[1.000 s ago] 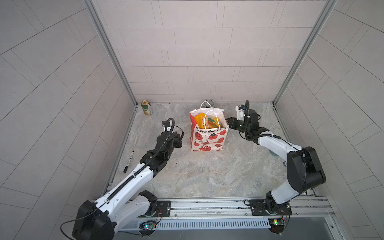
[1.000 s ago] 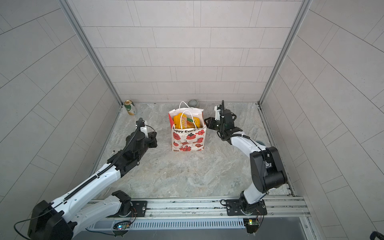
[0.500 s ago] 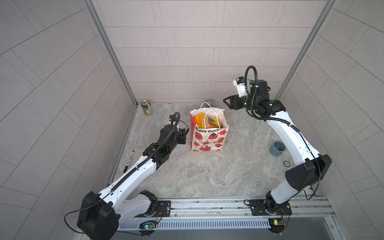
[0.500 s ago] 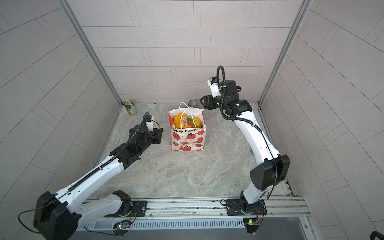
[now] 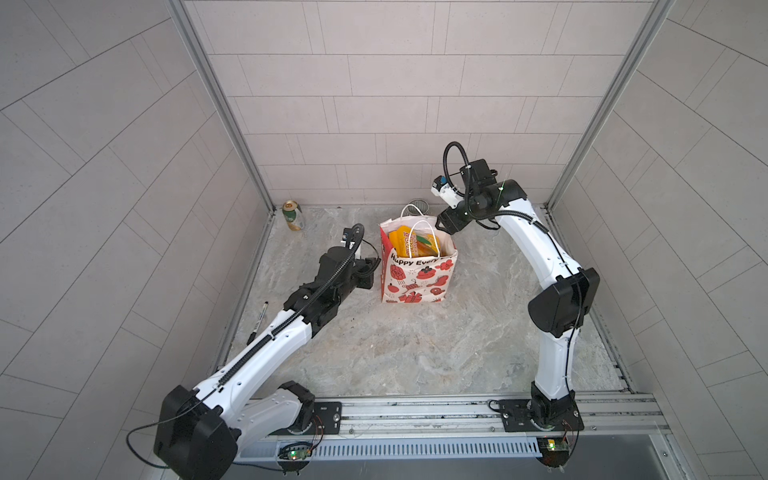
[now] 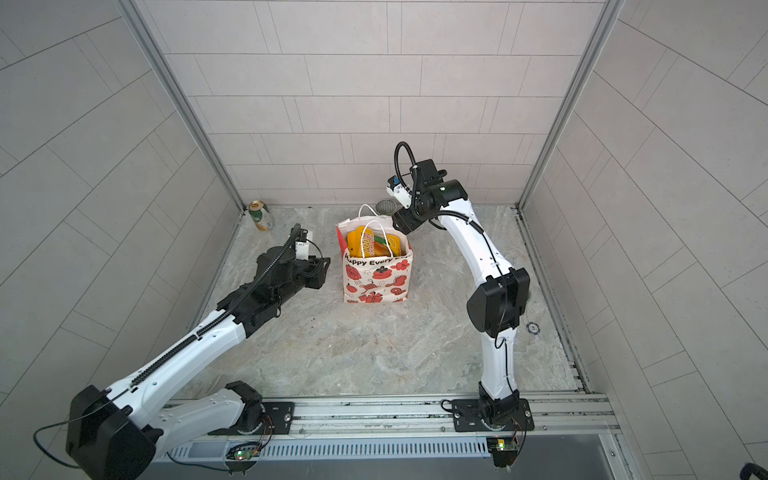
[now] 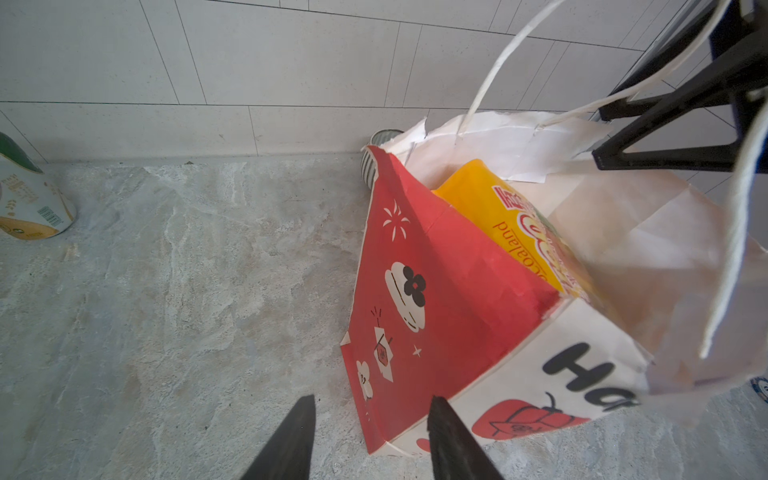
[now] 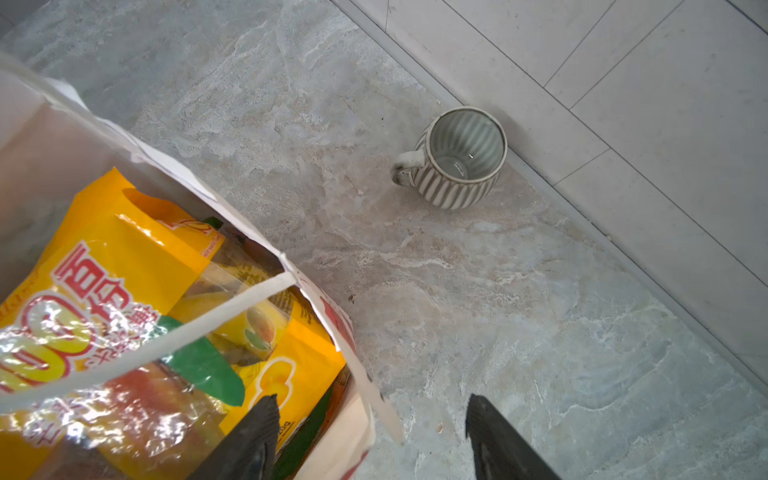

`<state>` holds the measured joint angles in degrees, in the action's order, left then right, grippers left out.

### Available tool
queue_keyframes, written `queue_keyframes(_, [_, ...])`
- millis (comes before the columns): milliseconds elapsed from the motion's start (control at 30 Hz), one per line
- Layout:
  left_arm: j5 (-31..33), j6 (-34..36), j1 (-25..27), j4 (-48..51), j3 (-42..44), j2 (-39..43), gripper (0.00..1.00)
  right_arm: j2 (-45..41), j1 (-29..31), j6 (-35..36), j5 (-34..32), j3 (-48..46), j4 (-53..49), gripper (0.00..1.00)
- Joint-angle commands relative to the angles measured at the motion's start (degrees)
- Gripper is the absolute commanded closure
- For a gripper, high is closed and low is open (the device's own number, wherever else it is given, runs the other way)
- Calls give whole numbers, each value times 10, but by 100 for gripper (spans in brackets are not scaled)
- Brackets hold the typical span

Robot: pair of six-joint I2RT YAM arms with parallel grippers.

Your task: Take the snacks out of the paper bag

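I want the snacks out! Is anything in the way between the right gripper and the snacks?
A bit. A white cord handle crosses over the snacks, and the paper bag has its rim right under the right gripper, whose jaws are open. Otherwise the bag's mouth stands open.

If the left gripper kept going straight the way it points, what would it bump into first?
Probably the paper bag. The left gripper aims at its red side panel, low near the front corner, with nothing in between.
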<state>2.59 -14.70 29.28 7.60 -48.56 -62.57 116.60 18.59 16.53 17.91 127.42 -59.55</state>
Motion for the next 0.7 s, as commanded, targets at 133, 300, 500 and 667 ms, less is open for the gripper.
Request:
queue_keyframes(133, [-14,13,2,-16,-7,-1,51,87,0,94,73,115,-81,37])
queue_keyframes(300, [-13,24,2,-25,-13,-1,51,117,-1,119,69,154,-101,69])
queue_keyframes(500, [-21,28,2,-43,-14,-5,50,109,0,145,96,155,-109,91])
queue_keyframes(667, [-7,37,2,-55,-25,-15,50,100,0,146,99,155,-107,100])
